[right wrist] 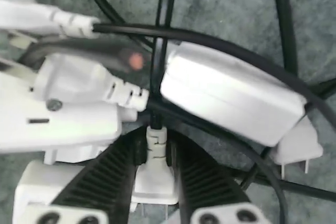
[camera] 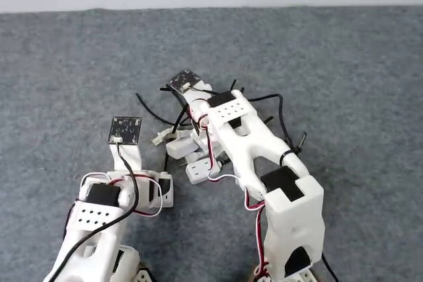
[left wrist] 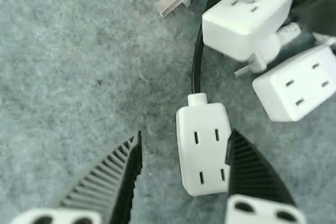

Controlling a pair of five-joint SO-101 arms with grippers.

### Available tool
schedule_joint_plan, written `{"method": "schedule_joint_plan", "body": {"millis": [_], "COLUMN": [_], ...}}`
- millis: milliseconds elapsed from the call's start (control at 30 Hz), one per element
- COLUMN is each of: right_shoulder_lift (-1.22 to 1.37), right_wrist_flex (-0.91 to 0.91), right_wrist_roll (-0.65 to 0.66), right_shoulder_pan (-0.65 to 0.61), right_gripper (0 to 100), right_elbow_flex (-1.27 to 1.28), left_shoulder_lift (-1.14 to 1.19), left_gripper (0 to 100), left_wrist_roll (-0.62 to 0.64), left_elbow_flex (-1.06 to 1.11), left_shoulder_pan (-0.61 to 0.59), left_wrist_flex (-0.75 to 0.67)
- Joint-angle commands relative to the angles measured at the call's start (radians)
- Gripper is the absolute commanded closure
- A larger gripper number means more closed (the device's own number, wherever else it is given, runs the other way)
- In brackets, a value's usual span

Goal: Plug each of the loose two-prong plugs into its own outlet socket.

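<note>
Left gripper point(left wrist: 184, 135) hangs spread wide, and a smooth white outlet block point(left wrist: 202, 150) with two pairs of slots lies flat between its ribbed black fingers point(left wrist: 123, 171) on fuzzy grey felt point(left wrist: 63, 51). Right gripper point(right wrist: 156, 139) is clenched on a moulded white plug point(right wrist: 153, 179), among glossy black cords point(right wrist: 168, 3) and boxy white adapters point(camera: 196, 171) at the high view's centre

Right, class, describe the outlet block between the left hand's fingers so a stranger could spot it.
Find the grey mat, then its heap of white blocks. Apart from it, between the open fingers of the left hand, lies one oblong block on a black cord, two slot pairs facing up.
</note>
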Motion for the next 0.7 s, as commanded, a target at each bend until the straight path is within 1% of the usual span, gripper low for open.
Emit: {"method": "schedule_joint_plan", "body": {"millis": [0, 100, 233, 267, 333, 433, 500, 667], "right_shoulder_lift": [-0.151, -0.248, -0.363, -0.389, -0.437, -0.490, -0.516, -0.565], "right_wrist_flex": [0.067, 0.130, 0.213, 0.229, 0.259, 0.289, 0.308, 0.344], "right_wrist_roll": [-0.014, -0.046, -0.048, -0.048, -0.058, -0.080, -0.081, -0.081], "right_shoulder_pan": [0.013, 0.012, 0.012, 0.012, 0.012, 0.012, 0.008, -0.005], "right_gripper": [98.8, 98.8, 98.9, 98.9, 98.9, 98.9, 98.9, 98.9], "right_elbow_flex": [-0.057, -0.055, -0.055, -0.055, -0.055, -0.055, -0.055, -0.055], "left_shoulder_lift": [-0.017, -0.017, -0.017, -0.017, -0.017, -0.018, -0.025, -0.025], "left_gripper": [75, 75, 76, 77, 84, 99, 98, 99], "left_wrist_roll": [-0.008, -0.006, -0.006, -0.006, -0.006, -0.011, -0.008, -0.006], "left_elbow_flex": [-0.013, -0.015, -0.025, -0.031, -0.039, -0.061, -0.081, -0.148], "left_shoulder_pan": [-0.005, -0.005, -0.005, -0.005, -0.005, -0.005, -0.005, 0.002], "left_wrist_flex": [-0.025, -0.025, -0.021, -0.021, -0.021, -0.023, -0.017, 0.006]}}
